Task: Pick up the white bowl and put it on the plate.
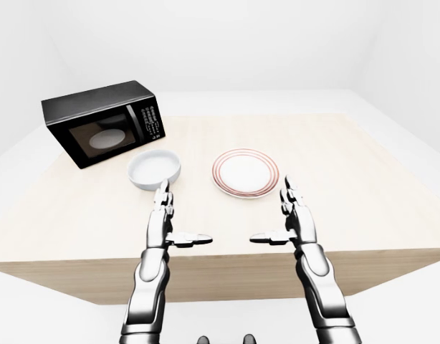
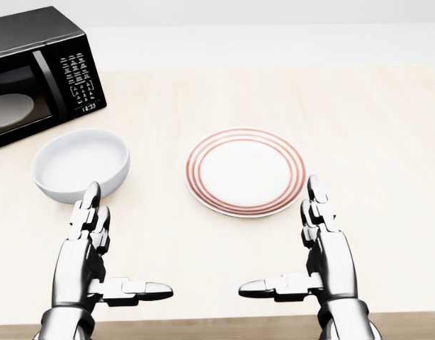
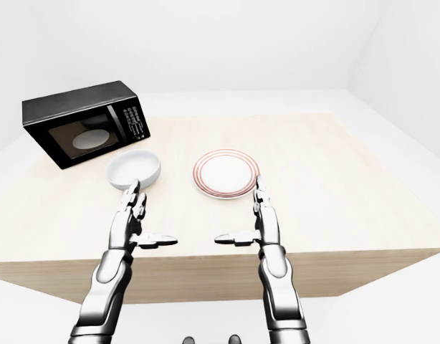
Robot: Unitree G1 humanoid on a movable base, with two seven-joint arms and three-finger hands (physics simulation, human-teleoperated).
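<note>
The white bowl (image 2: 81,163) stands upright on the wooden table (image 2: 373,127), left of centre in the head view. To its right lies the white plate (image 2: 245,171) with red rings round its rim. My left hand (image 2: 111,248) hovers open just below the bowl, fingers straight and thumb pointing right, not touching it. My right hand (image 2: 295,244) is open too, below the plate's right edge, thumb pointing left. Neither hand holds anything.
A black microwave (image 2: 37,67) sits at the table's upper left, close to the bowl, door shut, with a pale turntable showing behind the glass. The table's near edge (image 1: 227,261) runs under my forearms. White floor and walls surround the table.
</note>
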